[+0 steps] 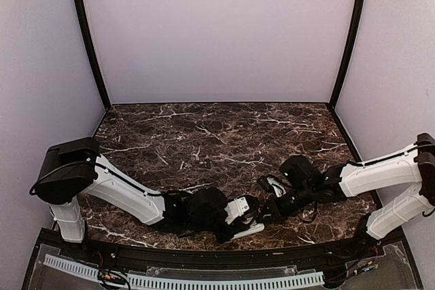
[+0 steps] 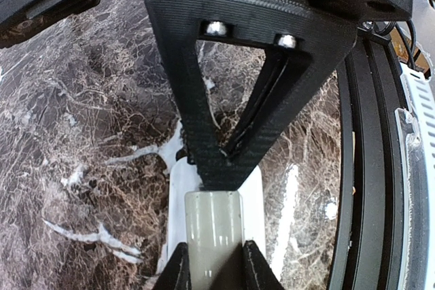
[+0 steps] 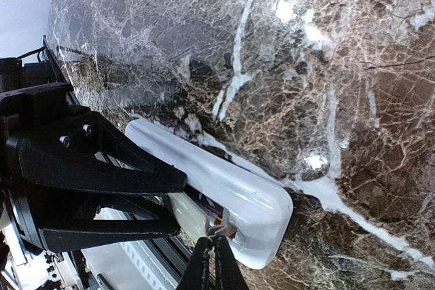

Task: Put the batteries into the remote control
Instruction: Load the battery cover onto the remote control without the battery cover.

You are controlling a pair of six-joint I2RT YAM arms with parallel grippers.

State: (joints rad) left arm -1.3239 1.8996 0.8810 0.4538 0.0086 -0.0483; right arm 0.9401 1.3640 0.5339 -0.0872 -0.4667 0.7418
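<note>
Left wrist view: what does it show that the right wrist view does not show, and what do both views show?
Only the left wrist view: the upper part of the right gripper. Only the right wrist view: the pale wall. Both: the pale grey battery gripped by the left gripper, the slim white plastic remote control, its rounded end with the shut right gripper at it, the black rail at the table edge and the dark brown marble table.
</note>
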